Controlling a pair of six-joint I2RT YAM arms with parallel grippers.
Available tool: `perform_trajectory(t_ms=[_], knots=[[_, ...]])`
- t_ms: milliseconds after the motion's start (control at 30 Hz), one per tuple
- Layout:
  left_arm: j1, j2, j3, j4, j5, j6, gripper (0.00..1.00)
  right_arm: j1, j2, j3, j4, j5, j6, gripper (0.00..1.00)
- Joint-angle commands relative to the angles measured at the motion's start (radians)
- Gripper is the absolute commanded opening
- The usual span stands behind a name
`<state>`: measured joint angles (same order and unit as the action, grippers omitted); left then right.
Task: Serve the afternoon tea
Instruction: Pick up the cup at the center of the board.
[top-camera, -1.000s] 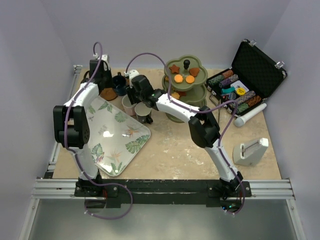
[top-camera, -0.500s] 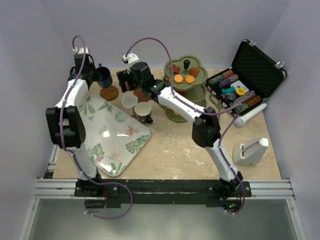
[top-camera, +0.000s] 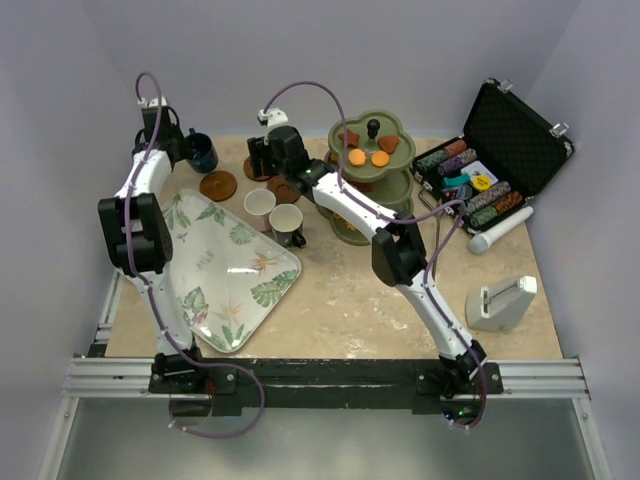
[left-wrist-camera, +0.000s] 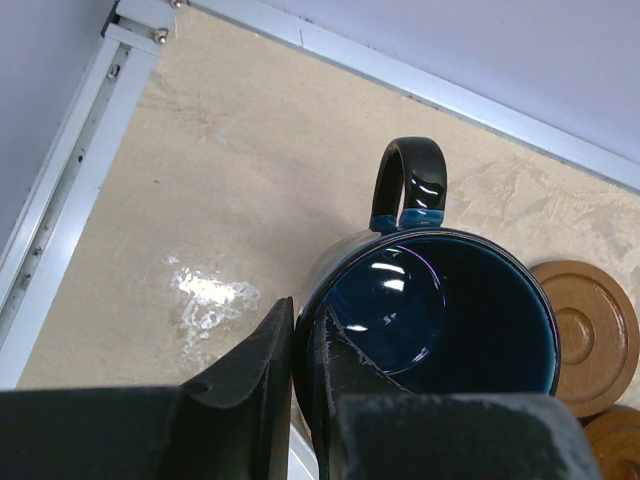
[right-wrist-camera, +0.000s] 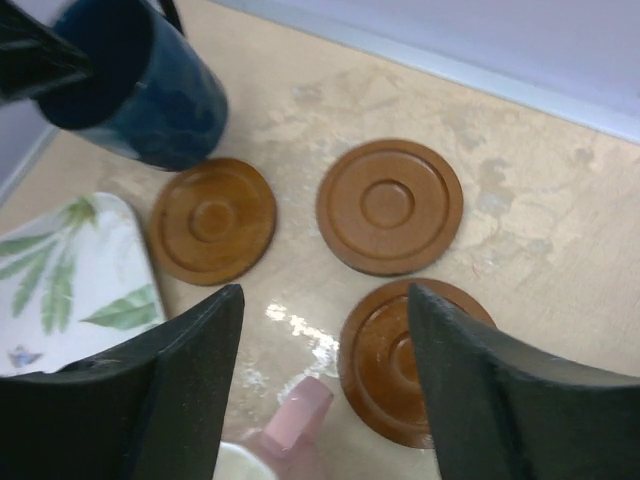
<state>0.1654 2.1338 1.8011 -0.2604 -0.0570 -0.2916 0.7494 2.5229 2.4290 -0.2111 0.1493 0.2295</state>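
Observation:
My left gripper (top-camera: 186, 150) is shut on the rim of the navy cup (top-camera: 203, 153) at the far left, one finger inside and one outside (left-wrist-camera: 305, 330). The cup (left-wrist-camera: 440, 320) is empty and sits left of a brown saucer (left-wrist-camera: 585, 335). My right gripper (right-wrist-camera: 325, 292) is open and empty above three brown saucers: left (right-wrist-camera: 212, 220), far (right-wrist-camera: 390, 205) and near (right-wrist-camera: 400, 365). The pinkish-white cup (top-camera: 259, 208) and cream cup (top-camera: 287, 224) stand on the table in front. The olive-green stand (top-camera: 370, 180) holds orange and brown biscuits (top-camera: 356, 155).
The leaf-patterned white tray (top-camera: 225, 270) lies at the left front, its corner close to the left saucer (right-wrist-camera: 60, 280). The open black chip case (top-camera: 490, 165) is at the far right. A white cylinder (top-camera: 498, 230) and a white holder (top-camera: 503, 303) lie on the right.
My left gripper has carried the navy cup left, away from the saucers towards the back-left corner. My right gripper has moved back from the two cups to above the saucers.

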Motion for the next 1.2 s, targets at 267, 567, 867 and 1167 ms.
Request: perform_trajectory(t_ms=[267,567,867,1167], knots=[[0.000,-0.055,0.029,0.096,0.034,-0.021,0.00,-0.007,0.085,0.056,0.026,0.118,0.018,0.50],[0.000,-0.086,-0.011,0.096,0.045,-0.018,0.00,-0.015,0.122,0.018,0.016,0.139,-0.002,0.40],[0.000,-0.135,-0.063,0.112,0.052,-0.020,0.00,-0.007,0.074,-0.143,0.076,0.205,-0.045,0.39],[0.000,-0.163,-0.091,0.124,0.052,-0.020,0.00,0.008,0.008,-0.257,0.147,0.254,-0.087,0.44]])
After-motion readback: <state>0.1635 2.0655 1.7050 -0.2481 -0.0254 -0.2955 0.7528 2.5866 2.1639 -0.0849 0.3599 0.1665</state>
